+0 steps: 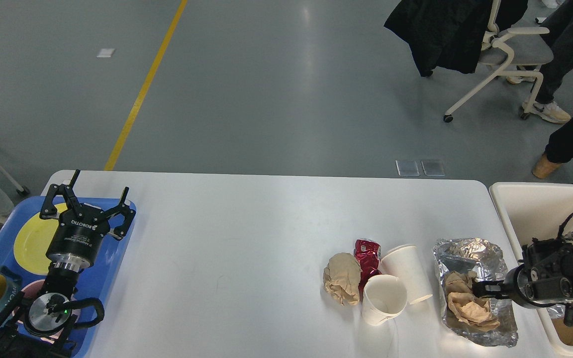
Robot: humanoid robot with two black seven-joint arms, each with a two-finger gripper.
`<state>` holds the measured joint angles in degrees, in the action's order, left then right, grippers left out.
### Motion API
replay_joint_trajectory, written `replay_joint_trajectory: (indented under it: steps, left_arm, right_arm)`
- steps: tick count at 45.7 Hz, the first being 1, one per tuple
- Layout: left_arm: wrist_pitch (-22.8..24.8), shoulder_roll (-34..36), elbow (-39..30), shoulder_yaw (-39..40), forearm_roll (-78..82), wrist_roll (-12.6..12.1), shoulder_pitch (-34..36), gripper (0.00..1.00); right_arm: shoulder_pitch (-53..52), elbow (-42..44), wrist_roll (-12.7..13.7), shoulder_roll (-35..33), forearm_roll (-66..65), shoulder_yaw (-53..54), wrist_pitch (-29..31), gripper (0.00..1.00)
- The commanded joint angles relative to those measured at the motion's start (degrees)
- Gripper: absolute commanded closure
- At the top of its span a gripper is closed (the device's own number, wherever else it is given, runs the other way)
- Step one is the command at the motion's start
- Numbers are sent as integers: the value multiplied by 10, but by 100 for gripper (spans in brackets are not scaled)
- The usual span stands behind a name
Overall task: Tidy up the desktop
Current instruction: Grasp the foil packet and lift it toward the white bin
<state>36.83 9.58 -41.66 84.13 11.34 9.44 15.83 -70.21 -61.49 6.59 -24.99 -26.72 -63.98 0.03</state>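
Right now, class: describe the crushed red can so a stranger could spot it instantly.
Start at the white desktop and go to the litter cluster on its right half. The red can lies between a crumpled brown paper ball and two white paper cups; it alone is shiny red.

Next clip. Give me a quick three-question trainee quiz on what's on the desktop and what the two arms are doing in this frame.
1. True or false: the red crushed can lies inside the foil tray.
2. Which gripper reaches into the foil tray: A left gripper, B right gripper?
3. How many white paper cups lie on the desktop?

Key:
1. False; it lies on the desktop between the brown paper ball and the cups.
2. B, at the crumpled brown paper.
3. Two.
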Motion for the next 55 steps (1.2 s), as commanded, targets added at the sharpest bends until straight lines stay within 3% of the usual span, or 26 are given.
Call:
replay_joint_trajectory:
  steps: [1,3,9,14,20,55]
  left_arm:
    - [0,0,0,0,0,0,0,4]
    - [0,0,0,1,0,1,1,4]
    - [0,0,0,1,0,0,1,4]
    - [0,0,0,1,0,0,0,4]
    - [0,0,0,1,0,1,1,4]
    - [0,0,0,1,0,0,1,4]
  right_arm:
    - [16,20,0,0,0,14,0,4]
    - [17,22,0,0,0,15,0,10]
    - [20,22,0,0,0,16,0,49]
    - [24,21,0,0,1,16,1,69]
    - [28,19,0,3,1,15,1,100]
    - [22,16,8,8,11,16,11,100]
